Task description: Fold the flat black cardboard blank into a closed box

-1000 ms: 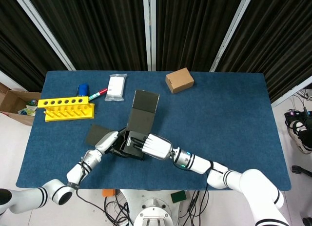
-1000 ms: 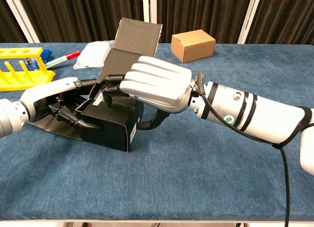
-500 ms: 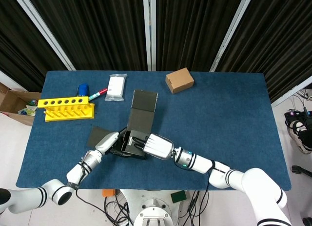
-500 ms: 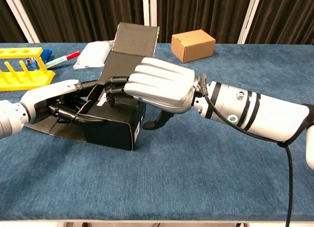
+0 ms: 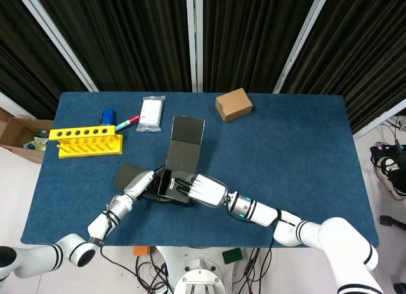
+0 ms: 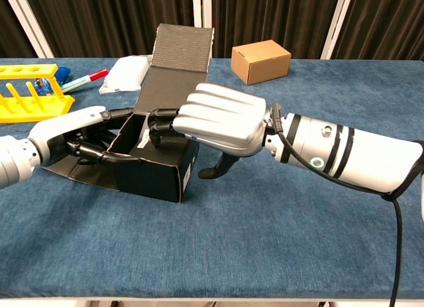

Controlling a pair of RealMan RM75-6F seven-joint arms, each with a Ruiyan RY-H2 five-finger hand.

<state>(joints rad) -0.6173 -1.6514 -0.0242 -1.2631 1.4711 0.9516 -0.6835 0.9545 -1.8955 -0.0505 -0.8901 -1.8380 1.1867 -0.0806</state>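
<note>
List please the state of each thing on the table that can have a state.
Black box: partly folded, lid flap up, open on top.
Left hand: holds the black box at its left side.
Right hand: fingers hooked over the black box's edge.
Brown box: closed.
Yellow rack: upright, holes empty.

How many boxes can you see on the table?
2. The black box, half folded with its lid flap up, sits between the left hand and right hand. The brown box stands closed at the far side.
</note>
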